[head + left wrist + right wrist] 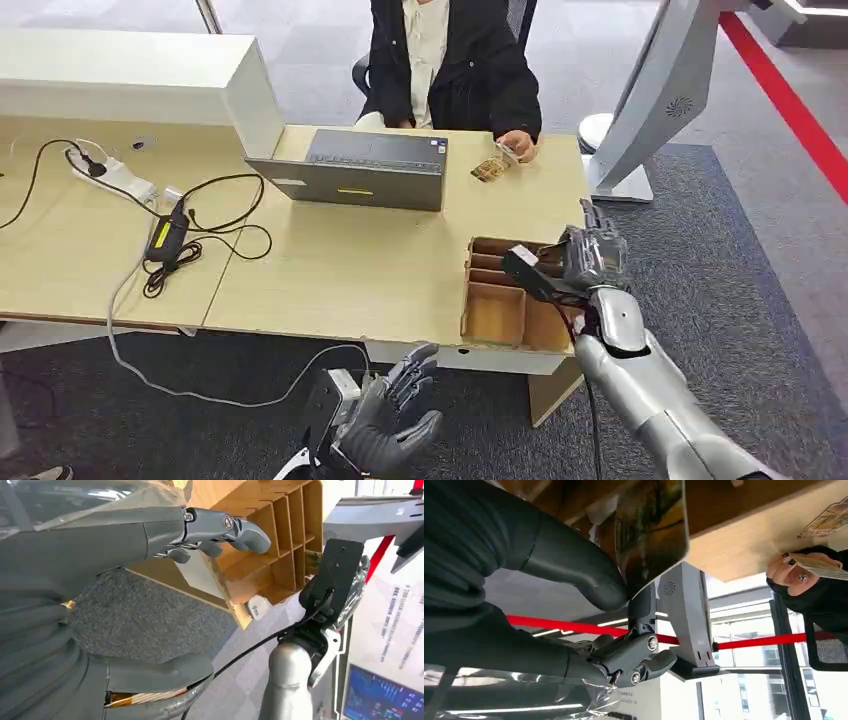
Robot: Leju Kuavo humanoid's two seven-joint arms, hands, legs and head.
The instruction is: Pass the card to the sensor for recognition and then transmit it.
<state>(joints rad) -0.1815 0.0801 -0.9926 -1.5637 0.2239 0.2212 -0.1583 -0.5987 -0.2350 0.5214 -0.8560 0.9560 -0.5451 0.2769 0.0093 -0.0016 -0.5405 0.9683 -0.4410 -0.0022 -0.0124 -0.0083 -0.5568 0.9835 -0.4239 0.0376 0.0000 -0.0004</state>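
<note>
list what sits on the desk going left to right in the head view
White power strip → black power adapter → grey laptop → card in the person's hand → wooden compartment box → right hand above the box's right side.

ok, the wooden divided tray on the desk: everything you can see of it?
The wooden tray is a shallow, open-topped box of light brown plywood-like board, split by thin partitions into several rectangular compartments. It sits flat at the near right corner of the desk, close to the front edge. The right hand is over its far right side and hides that part. The near compartments in the head view look bare; the rest cannot be judged. The left wrist view shows its dividers from the side.
</note>
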